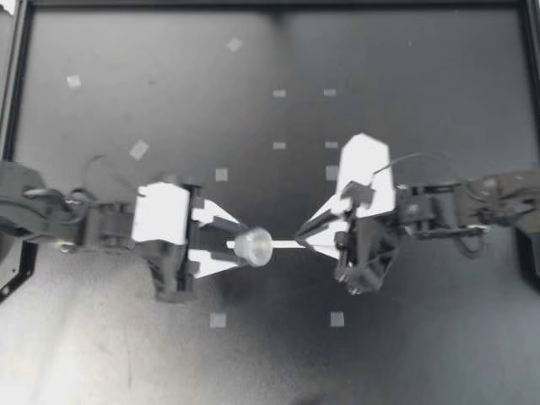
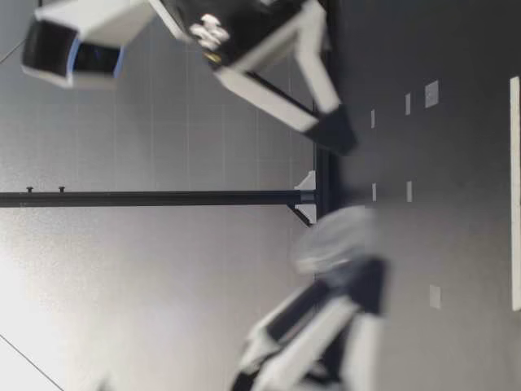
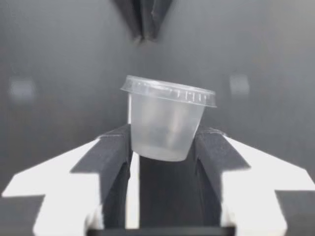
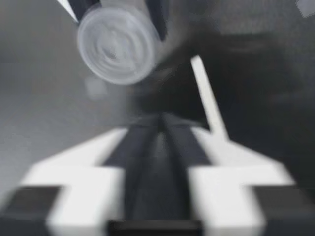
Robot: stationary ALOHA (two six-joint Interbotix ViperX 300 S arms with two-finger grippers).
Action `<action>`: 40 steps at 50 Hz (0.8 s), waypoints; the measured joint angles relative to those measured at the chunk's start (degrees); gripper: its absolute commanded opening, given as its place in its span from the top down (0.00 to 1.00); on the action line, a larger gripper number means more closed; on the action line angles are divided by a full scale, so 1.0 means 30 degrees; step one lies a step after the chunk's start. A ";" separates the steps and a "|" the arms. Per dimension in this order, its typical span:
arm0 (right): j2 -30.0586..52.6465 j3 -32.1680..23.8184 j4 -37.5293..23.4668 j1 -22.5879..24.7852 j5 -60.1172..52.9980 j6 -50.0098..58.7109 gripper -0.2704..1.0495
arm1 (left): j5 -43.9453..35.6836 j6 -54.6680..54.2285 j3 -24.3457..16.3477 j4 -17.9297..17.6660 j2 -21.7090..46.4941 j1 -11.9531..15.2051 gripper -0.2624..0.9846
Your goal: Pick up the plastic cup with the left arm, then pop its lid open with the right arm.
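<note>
Our left gripper [image 1: 243, 245] has a solid clamp on a small translucent plastic cup with a clear lid [image 1: 255, 245]. In the left wrist view the cup [image 3: 167, 123] sits upright between the jaws. Both dark pads [image 3: 115, 155] squeeze its lower wall from either side, and the lid rim is above them.

Our right gripper [image 1: 299, 235] has its jaws pressed together with nothing in them. The tips point at the cup, close but not touching. From the right wrist view the cup [image 4: 118, 46] is ahead of those closed jaws and a bit off to one side.

A thin white tape strip [image 1: 285, 245] on the black table [image 1: 169, 101] runs under the cup toward the right jaws.
</note>
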 measured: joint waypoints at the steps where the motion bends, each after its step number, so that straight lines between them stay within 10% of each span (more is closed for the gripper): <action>1: -0.0088 0.0264 0.0293 0.0000 -0.0557 0.0791 0.30 | -0.0850 0.0117 0.0293 -0.0029 -0.0205 0.0000 0.66; 18: 0.2666 0.2842 0.0908 -0.0234 -1.8984 1.2217 0.30 | -1.1484 0.1289 0.3105 -0.1963 -0.1025 0.0000 0.66; 40: 0.4336 -0.0146 -0.0762 -0.0586 -1.9014 1.2861 0.30 | -1.1602 0.1523 0.2725 -0.1963 -0.0762 0.0000 0.66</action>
